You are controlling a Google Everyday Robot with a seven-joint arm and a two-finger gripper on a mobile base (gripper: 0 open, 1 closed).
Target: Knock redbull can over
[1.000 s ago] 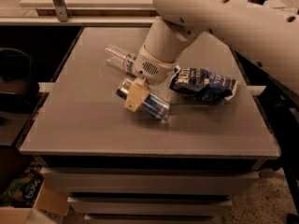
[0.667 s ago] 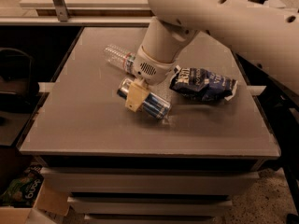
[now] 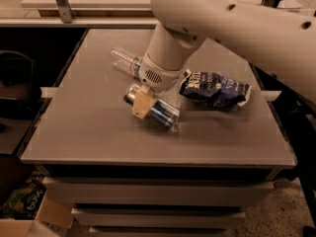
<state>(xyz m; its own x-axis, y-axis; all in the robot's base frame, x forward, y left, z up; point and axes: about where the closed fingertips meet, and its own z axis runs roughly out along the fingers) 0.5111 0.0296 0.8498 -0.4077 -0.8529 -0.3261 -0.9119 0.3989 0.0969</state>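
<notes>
The redbull can (image 3: 165, 114), blue and silver, lies on its side near the middle of the grey table (image 3: 89, 132), its silver top pointing to the back left. My gripper (image 3: 143, 104) hangs from the big white arm and sits right over the can's left half, touching or just above it. The arm hides part of the can.
A clear plastic water bottle (image 3: 123, 59) lies on its side behind the can, partly under the arm. A dark blue chip bag (image 3: 215, 89) lies to the right of the can. Drawers sit below the table front. A cardboard box (image 3: 29, 216) is on the floor at the lower left.
The arm has shifted slightly to the left. The can stays lying on its side in the same place.
</notes>
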